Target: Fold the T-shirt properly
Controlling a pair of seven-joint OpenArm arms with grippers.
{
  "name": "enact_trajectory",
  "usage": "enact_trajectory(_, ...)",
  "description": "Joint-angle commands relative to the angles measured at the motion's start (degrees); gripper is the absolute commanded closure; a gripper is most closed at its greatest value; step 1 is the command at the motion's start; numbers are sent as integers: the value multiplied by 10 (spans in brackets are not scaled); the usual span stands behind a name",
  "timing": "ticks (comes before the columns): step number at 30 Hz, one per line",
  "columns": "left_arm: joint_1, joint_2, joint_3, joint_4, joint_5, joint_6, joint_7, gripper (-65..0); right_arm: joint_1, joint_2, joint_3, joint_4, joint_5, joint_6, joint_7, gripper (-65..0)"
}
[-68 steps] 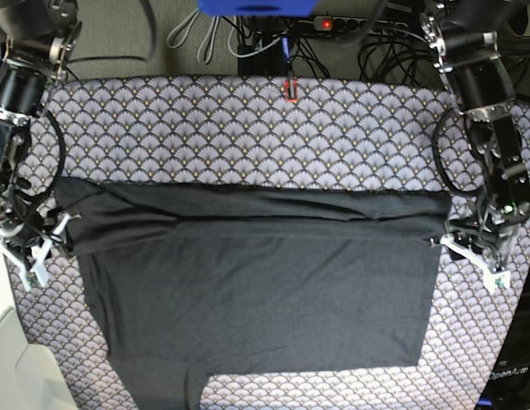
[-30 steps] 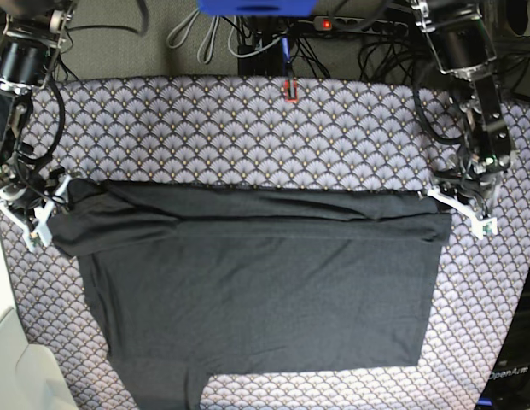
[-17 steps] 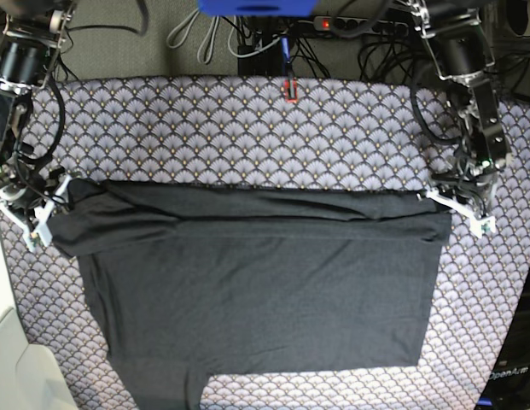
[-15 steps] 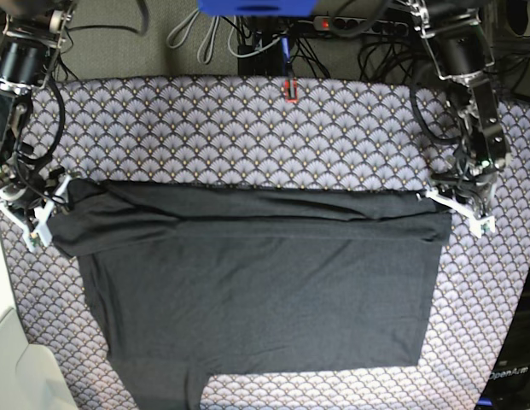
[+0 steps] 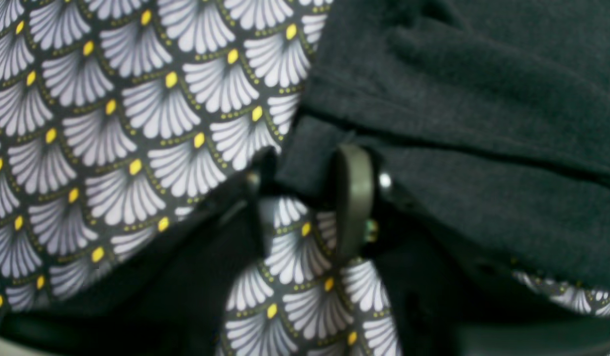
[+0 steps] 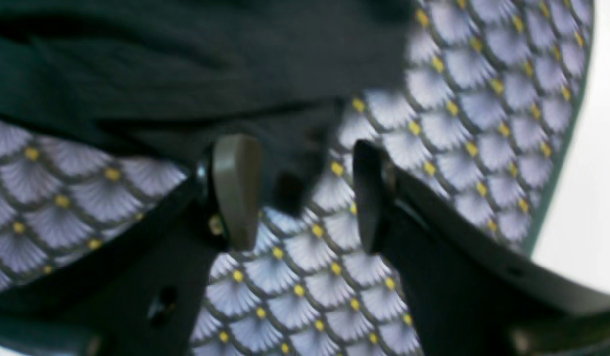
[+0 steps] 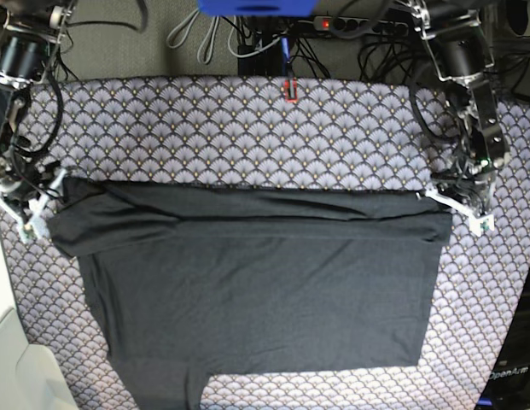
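Right gripper (image 7: 30,207) hovers above the T-shirt (image 7: 265,273) corner, jaws apart; left gripper (image 5: 305,198) jaws closing on the fold's end, probably to pin it.

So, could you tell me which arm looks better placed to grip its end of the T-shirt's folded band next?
Probably the left gripper: its jaws already straddle a corner of the T-shirt. The right gripper stands open, with cloth reaching only its inner finger.
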Motion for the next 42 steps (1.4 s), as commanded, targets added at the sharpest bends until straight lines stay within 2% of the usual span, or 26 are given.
enact_trajectory(1,-6,-8,0,4,-3,-1,6,-143,11,13,9,11,6,-2,12,-310)
enact_trajectory(7,-6,-8,0,7,-3,-1,6,-127,-5,13,42,11,6,-2,12,-313)
enact_trajectory(8,-6,-8,0,7,-3,-1,6,-103,-5,13,43,11,6,-2,12,-313)
enact_trajectory(10,-6,-8,0,7,-3,-1,6,-6,-5,13,43,8,6,-2,12,-313)
enact_trajectory(11,-6,-8,0,7,-3,-1,6,0,-6,13,43,7,6,-2,12,-313)
enact_trajectory(23,-6,-10,0,7,-3,-1,6,-3,-13,9,41,6,7,-2,12,-313)
enact_trajectory(30,-5,-10,0,7,-3,-1,7,-3,-14,-10,39,6,7,-2,12,-313)
enact_trajectory(37,-5,-11,0,7,-3,-1,7,-3,-14,-10,38,3,7,-2,13,-313)
enact_trajectory(42,-5,-11,0,8,-3,-1,7,-3,-9,-10,38,-51,7,-2,33,-313)
